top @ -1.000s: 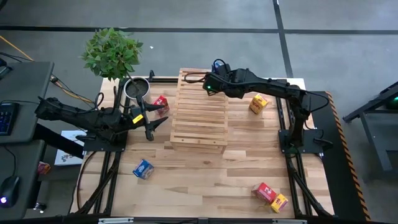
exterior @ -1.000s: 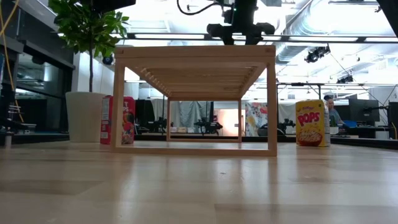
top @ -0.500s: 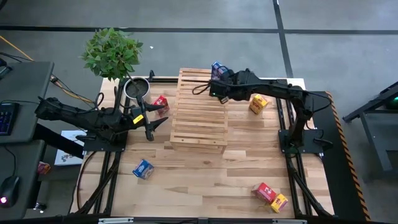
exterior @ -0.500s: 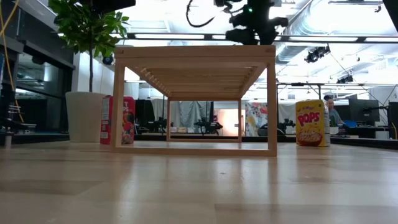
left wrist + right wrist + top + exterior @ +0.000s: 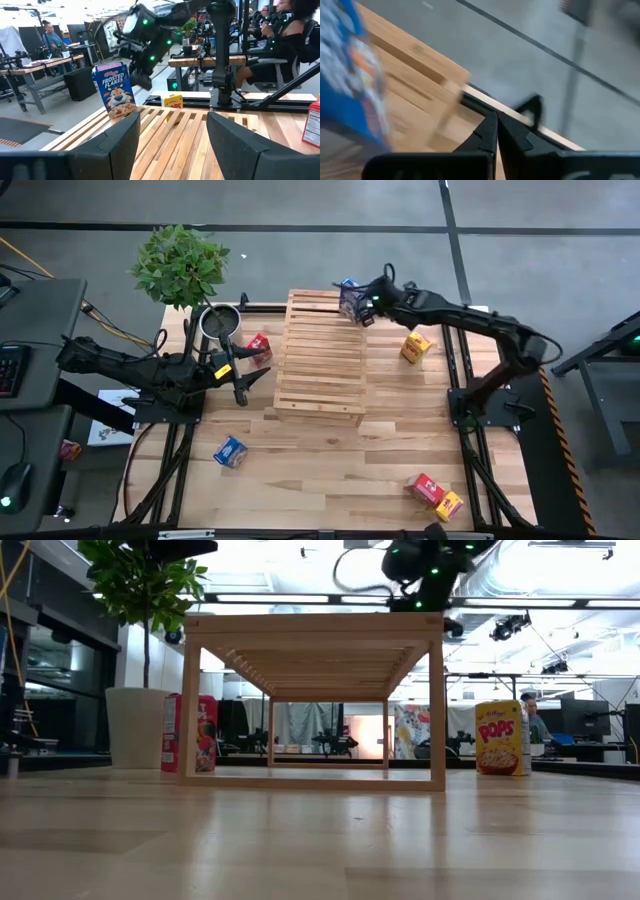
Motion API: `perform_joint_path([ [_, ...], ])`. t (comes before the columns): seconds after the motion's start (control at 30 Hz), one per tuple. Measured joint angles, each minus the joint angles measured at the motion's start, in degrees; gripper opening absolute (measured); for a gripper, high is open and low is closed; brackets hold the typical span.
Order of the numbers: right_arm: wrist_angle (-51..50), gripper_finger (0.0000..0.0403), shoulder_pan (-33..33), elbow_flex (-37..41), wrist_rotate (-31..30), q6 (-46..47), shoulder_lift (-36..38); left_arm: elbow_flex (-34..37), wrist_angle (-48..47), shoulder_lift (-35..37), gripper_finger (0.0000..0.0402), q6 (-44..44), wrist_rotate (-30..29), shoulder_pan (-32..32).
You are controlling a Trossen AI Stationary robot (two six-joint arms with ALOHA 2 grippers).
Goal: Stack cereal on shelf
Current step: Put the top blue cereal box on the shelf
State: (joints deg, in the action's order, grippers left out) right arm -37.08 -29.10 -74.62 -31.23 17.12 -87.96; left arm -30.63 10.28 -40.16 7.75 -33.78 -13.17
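Up at the shelf's [image 5: 320,352] one-o'clock corner, seen from above, a blue cereal box [image 5: 351,299] stands upright on the slats, right at the far and right-hand rims with almost no margin. The right gripper [image 5: 378,297] sits just beside it toward three o'clock, fingers pinched fully together on nothing; whether it touches the box cannot be told. The rest of the flat slat top is bare. The left wrist view shows the box's front: blue, a cartoon tiger, the words "FROSTED FLAKES".

Other boxes lie scattered on the plank table [image 5: 330,470]. A red box [image 5: 258,345] stands at nine o'clock of the shelf, near its left edge, beside a metal pot [image 5: 219,322] and a leafy plant [image 5: 182,264]. A yellow box [image 5: 415,346] stands at three o'clock, between the shelf and the right arm's base. A second blue box [image 5: 231,451] lies at seven o'clock, well apart, and a red-and-yellow pair [image 5: 434,493] sits at five o'clock near the table's front edge.

The left gripper [image 5: 246,372] waits at nine o'clock, fingers spread, holding nothing.
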Motion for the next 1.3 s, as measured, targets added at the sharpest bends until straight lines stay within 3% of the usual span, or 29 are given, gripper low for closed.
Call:
perform_joint_path([
  [0.3, 14.9, 0.0000, -2.0, 12.3, 17.3, -4.6, 11.3, 0.0, 0.4, 0.0, 0.0221, 1.0, -0.1, 0.0],
  [0.83, 26.9, 0.0000, -0.9, 14.5, 15.5, -7.1, 10.9, 0.0, 0.7, 0.0, 0.0221, 2.6, -0.2, 0.0],
  [1.3, 22.7, 0.0000, -0.9, 14.6, 20.0, -4.1, 10.8, 0.0, 0.7, 0.0, 0.0221, 2.6, -0.1, 0.0],
])
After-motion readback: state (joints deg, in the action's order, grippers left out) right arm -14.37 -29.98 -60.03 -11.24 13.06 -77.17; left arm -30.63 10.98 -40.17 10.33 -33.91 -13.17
